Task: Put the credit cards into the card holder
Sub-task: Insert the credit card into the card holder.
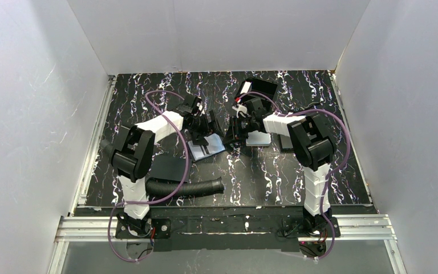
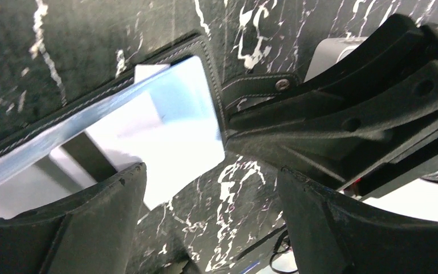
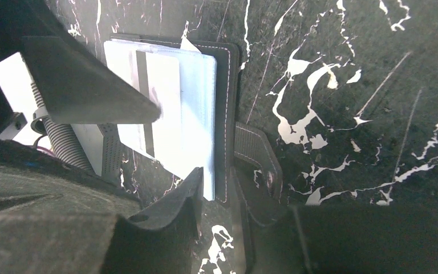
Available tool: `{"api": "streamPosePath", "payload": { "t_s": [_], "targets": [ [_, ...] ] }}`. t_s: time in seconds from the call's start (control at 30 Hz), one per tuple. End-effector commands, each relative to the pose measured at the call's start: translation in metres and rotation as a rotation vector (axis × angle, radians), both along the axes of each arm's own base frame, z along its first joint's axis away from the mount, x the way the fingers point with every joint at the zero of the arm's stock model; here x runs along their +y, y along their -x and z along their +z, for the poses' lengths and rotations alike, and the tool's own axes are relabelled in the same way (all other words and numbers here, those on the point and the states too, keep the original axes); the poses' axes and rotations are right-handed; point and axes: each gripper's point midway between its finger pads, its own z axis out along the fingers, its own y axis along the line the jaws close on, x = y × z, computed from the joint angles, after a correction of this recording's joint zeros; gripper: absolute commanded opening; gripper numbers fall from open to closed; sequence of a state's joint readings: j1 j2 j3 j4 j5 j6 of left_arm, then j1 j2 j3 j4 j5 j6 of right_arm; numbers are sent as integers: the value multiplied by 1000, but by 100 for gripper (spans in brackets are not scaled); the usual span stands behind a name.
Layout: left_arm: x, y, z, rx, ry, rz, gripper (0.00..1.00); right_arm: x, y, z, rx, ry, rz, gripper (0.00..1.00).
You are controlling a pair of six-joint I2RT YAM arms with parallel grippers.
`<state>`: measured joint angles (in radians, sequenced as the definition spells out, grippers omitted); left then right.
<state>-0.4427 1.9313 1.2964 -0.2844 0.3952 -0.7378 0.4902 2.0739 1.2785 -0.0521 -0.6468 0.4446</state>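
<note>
Black and stitched along its rim, the card holder lay open on the marbled table. The credit cards rested on its inner face, pale and bluish, their edges not squared to one another. From the left wrist view, one bluish card seemed to stand tilted off the ones beneath it, so it was judged not fully seated. The closing tab stuck out flat from the holder's side, toward the right arm.

The right gripper sat over the holder at a middling gap. Both fingers were at the holder's edge nearest the tab. Whether the pads actually pinched a card could not be told. The left gripper hung on the holder's other side with its jaws spread wide, gripping nothing.

The likely trouble was slippage. Only the right gripper appeared to pin the holder, so a push on the cards could slide the whole wallet across the smooth top instead of driving a card home. A finger dragging on the top card could also fan the stack, or pull the tilted card out of its slot.
</note>
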Motion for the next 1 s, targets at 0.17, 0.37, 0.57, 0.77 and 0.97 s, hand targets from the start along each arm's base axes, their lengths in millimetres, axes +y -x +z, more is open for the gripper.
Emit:
{"api": "streamPosePath", "payload": {
  "t_s": [0.17, 0.37, 0.57, 0.77, 0.97],
  "targets": [
    [36, 31, 29, -24, -138, 4, 86, 1, 0, 6, -17, -15, 16, 32],
    [34, 31, 10, 46, -153, 29, 87, 1, -1, 7, -17, -16, 17, 32],
    [22, 24, -3, 61, -105, 24, 86, 1, 0, 5, -9, -14, 18, 32],
    [19, 25, -19, 83, -99, 28, 86, 2, 0, 3, -4, -15, 17, 32],
    [9, 21, -32, 80, -49, 19, 86, 2, 2, 0, 10, -18, 18, 32]
  ]
}}
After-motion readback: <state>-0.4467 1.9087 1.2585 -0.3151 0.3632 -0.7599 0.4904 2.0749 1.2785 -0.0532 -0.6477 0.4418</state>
